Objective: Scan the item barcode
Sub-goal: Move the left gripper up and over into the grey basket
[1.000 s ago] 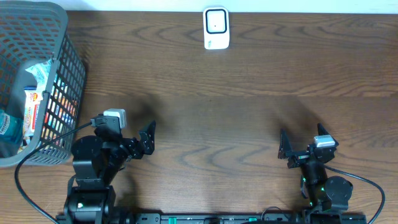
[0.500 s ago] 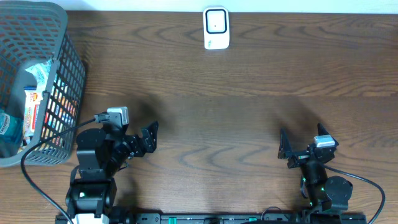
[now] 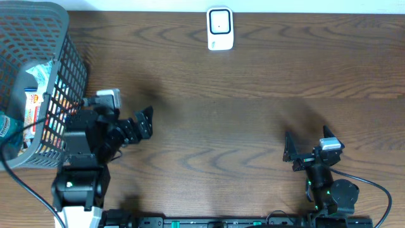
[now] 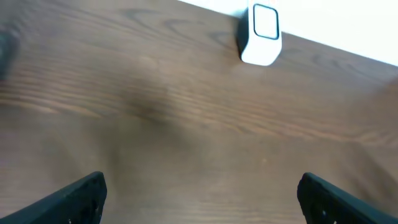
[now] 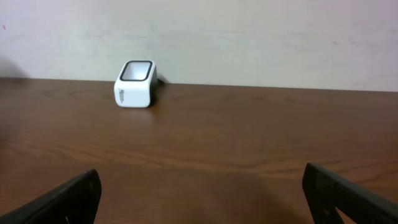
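The white barcode scanner [image 3: 219, 28] stands at the table's far edge, its dark-rimmed window facing up; it also shows in the left wrist view as the scanner [image 4: 261, 34] and in the right wrist view as the scanner [image 5: 135, 84]. Several packaged items [image 3: 33, 104] lie in the grey basket [image 3: 71, 69] at the far left. My left gripper [image 3: 145, 122] hovers just right of the basket, open and empty; its fingers [image 4: 81, 198] frame bare wood. My right gripper [image 3: 289, 152] hovers above the table at the front right, open, with nothing between its fingers [image 5: 71, 199].
Brown wooden table [image 3: 240, 120] with a pale wall behind its far edge. The basket's tall mesh wall stands directly left of my left arm. A black cable [image 3: 25, 190] loops at the front left by the arm's base.
My left arm has swung left and away from the front edge, nearer the basket, its gripper still open. The right arm has not moved.
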